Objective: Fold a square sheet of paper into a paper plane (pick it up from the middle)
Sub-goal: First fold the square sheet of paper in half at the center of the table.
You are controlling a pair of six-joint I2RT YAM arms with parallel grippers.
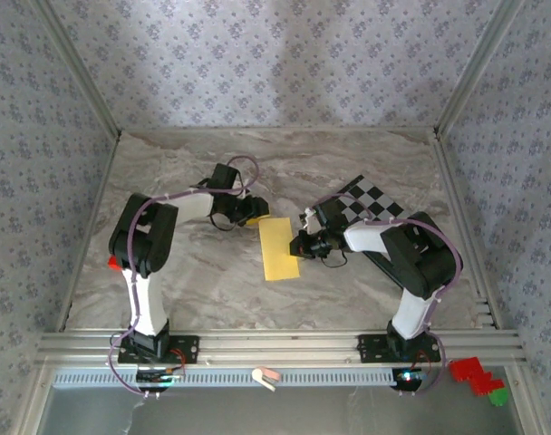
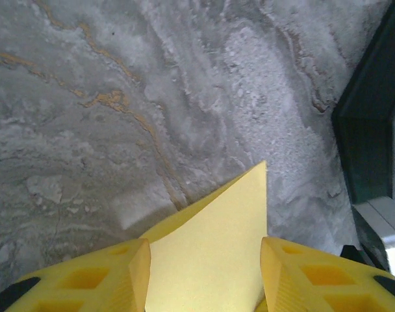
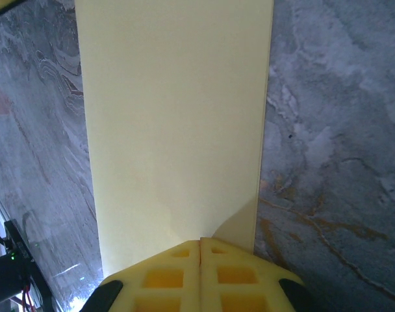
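Left gripper [image 2: 204,244]: jaws apart; the yellow fingers [image 2: 113,276] stand on either side of the paper without clamping it.
Between the left jaws: one corner of the square sheet of paper [image 1: 278,248], raised off the table [image 1: 194,290] and pointing away from the wrist camera; it lies against the inner edge of the right-hand finger in that view.
Right gripper [image 3: 201,244]: jaws pressed together, seam closed; the tips sit on the sheet's near edge. Whether any paper is pinched between them cannot be told.
Sheet, form: a pale-yellow oblong, longer than wide; a second layer shows along one long edge in the right wrist view.
Sheet, position: middle of the table, between the two grippers, left gripper at its far corner, right gripper at its right edge.
Table: grey marbled surface with tan veins.
Checkered board [image 1: 373,201]: black and white, behind the right arm, apart from the sheet.
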